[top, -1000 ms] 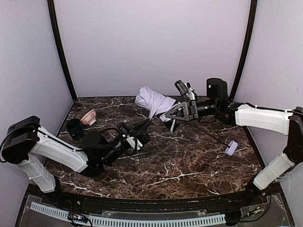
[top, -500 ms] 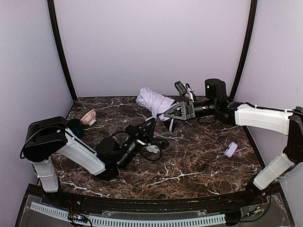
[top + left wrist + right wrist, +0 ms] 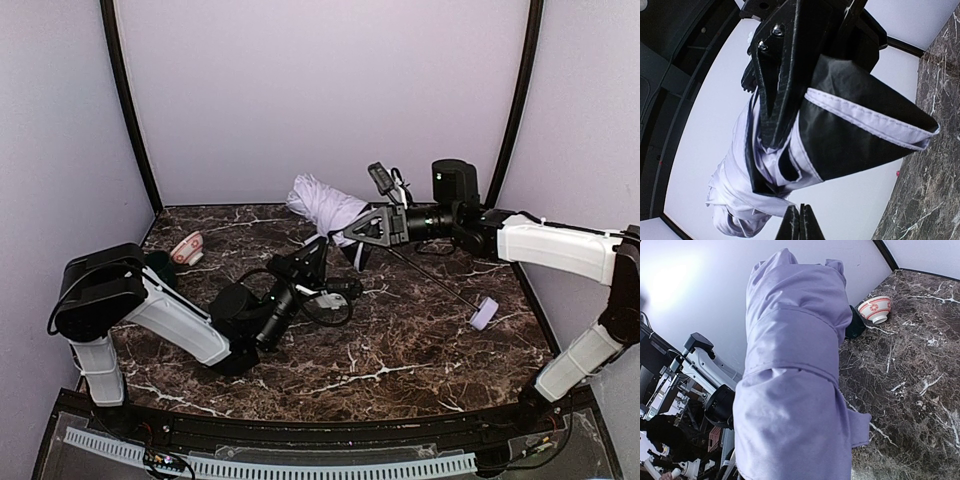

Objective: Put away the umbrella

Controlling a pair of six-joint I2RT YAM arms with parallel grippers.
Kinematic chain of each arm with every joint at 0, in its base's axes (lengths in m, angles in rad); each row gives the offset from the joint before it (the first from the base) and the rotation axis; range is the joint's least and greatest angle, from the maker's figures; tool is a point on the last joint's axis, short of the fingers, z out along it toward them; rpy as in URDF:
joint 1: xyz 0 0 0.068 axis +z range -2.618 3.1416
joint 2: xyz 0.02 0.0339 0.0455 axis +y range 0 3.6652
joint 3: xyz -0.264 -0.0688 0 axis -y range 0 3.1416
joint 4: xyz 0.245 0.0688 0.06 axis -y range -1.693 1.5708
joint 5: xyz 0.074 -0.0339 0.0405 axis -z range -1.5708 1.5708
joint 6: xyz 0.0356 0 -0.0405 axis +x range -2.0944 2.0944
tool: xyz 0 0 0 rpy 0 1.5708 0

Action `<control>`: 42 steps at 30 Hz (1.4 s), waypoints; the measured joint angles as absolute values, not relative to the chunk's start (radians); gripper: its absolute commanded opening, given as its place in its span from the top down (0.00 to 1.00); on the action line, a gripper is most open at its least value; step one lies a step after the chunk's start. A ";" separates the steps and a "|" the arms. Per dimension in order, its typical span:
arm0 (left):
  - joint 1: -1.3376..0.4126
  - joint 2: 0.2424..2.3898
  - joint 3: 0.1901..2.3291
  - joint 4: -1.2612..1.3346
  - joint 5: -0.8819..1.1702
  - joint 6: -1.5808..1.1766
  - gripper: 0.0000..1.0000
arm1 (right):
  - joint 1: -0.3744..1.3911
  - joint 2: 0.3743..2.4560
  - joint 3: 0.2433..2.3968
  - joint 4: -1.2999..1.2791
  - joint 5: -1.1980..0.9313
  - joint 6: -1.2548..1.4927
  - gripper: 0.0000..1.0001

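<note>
While my right gripper (image 3: 345, 236) clamps the umbrella (image 3: 322, 205) off the table to keep its folds gathered, my left gripper (image 3: 800, 226) hovers beneath, fingers pressed together on the closing strap.

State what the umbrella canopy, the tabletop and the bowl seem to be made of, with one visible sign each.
The umbrella canopy: thin woven fabric, matte lavender; it creases and shows stitched hems. The tabletop: dark marble or a marble-look surface, white veins, slight sheen. The bowl: likely glazed ceramic, glossy white with red pattern.

Patterned bowl (image 3: 186, 248) on dark marble table (image 3: 420, 350)
</note>
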State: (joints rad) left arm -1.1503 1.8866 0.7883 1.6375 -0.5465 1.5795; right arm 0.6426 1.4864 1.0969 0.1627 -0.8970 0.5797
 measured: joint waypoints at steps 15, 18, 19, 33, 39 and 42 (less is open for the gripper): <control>-1.085 1.887 0.810 1.637 -0.436 1.639 1.00 | 0.661 1.485 1.113 0.140 -0.847 0.545 1.00; -1.084 1.887 0.791 1.637 -0.416 1.643 1.00 | 0.661 1.484 1.108 0.118 -0.848 0.536 1.00; -1.086 1.887 0.781 1.637 -0.411 1.642 1.00 | 0.662 1.484 1.100 0.123 -0.849 0.541 1.00; -1.175 1.916 0.608 1.290 -0.506 1.172 1.00 | 0.671 1.810 0.878 0.485 -0.945 0.771 1.00; -1.127 1.949 0.673 0.948 -0.421 0.935 1.00 | 0.636 1.996 0.878 0.541 -0.949 0.826 0.88; -1.087 1.950 0.717 0.818 -0.350 0.862 1.00 | 0.618 2.027 0.876 0.554 -0.949 0.826 0.72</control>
State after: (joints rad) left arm -1.0866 1.9495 0.7170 0.8181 -0.3496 0.8616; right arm 0.6178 2.0270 0.8764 0.5541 -0.9489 0.8257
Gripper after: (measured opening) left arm 0.009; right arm 0.205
